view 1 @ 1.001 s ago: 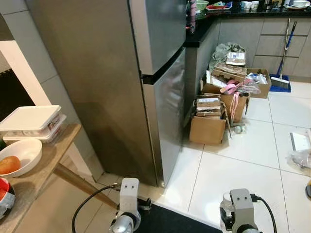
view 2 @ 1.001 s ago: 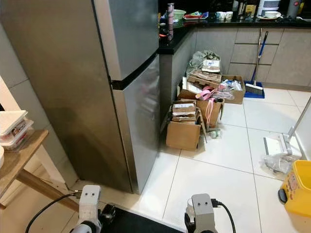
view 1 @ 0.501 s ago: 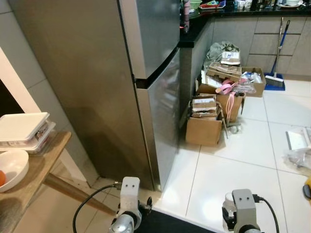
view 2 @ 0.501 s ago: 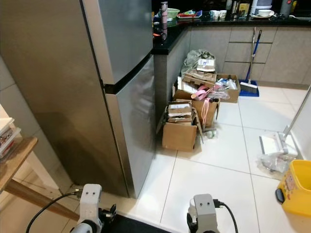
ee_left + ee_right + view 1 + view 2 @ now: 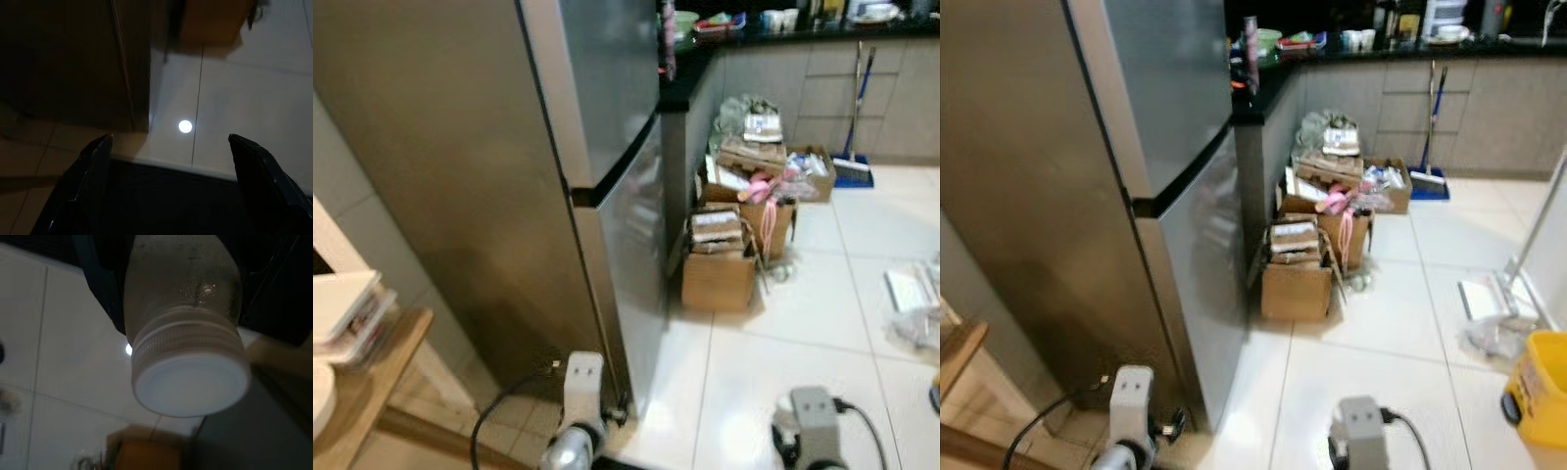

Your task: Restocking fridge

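Note:
The tall stainless-steel fridge stands with both doors shut, just ahead and to my left. My left gripper hangs low by the fridge's bottom corner, open with nothing between its black fingers. A clear bottle with a white screw cap sits close before the right wrist camera, held above the white floor tiles by my right gripper, which is shut on it. Both silver wrists show low in the head views, the left wrist and the right wrist.
Open cardboard boxes full of clutter stand against the grey cabinets right of the fridge. A broom leans further back. A wooden table with white containers is at my left. A yellow bucket stands at the right.
The camera has moved forward and turned right: the fridge looms closer, and the table and its bowl have slid off to the left. Both arms keep their pose.

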Robot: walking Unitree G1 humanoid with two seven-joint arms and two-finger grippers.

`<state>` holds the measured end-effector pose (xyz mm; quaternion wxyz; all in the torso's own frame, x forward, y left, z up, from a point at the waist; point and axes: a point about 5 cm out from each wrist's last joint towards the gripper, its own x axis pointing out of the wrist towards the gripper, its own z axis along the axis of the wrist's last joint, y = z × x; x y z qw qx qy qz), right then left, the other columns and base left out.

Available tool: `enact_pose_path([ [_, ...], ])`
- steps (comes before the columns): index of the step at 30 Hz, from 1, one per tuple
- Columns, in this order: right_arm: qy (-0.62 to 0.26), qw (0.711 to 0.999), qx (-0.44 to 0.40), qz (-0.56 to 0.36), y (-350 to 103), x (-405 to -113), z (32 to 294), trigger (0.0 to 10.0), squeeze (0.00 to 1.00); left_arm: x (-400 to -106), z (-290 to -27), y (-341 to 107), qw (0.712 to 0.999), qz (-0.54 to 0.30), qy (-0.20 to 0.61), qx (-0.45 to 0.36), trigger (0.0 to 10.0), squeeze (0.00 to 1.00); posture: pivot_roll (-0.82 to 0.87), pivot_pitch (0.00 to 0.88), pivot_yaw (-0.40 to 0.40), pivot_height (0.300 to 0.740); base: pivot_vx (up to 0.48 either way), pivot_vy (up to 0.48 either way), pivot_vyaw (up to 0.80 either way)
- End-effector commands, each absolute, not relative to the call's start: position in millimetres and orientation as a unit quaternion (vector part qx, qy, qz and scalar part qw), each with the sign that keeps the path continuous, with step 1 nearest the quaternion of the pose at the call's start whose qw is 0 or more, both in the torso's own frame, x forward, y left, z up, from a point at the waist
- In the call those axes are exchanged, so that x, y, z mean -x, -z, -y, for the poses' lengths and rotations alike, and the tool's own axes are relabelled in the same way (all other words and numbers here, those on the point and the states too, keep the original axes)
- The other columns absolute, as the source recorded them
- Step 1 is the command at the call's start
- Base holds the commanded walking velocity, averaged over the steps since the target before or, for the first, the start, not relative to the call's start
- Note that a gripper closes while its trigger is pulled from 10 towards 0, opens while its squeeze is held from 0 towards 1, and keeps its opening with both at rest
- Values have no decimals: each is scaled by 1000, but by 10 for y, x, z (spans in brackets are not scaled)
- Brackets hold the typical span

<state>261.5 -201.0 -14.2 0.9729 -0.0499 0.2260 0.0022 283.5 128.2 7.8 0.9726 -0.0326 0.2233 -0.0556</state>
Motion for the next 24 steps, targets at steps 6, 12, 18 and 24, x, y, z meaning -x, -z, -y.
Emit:
enact_pose_path([
  [6, -20, 975, 42, -218, 136, -2634, 1888, 10000, 0, -2762, -1349, 5, 969, -240, 45, 35, 10000, 0, -82, 44, 62, 740, 80, 0, 0],
  [12, -20, 975, 42, -219, 144, -2627, 1879, 10000, 0, -2754, -1371, 26, 968, -243, 44, 34, 10000, 0, -81, 43, 63, 740, 0, 0, 0],
  [18, -20, 975, 41, -218, 142, -2630, 1875, 10000, 0, -2754, -1366, 18, 969, -242, 45, 33, 10000, 0, -80, 43, 63, 740, 0, 0, 0],
  [24, -19, 975, 42, -218, 141, -2625, 1890, 10000, 0, -2754, -1359, 0, 971, -235, 44, 25, 10000, 0, -80, 44, 63, 740, 0, 0, 0],
])
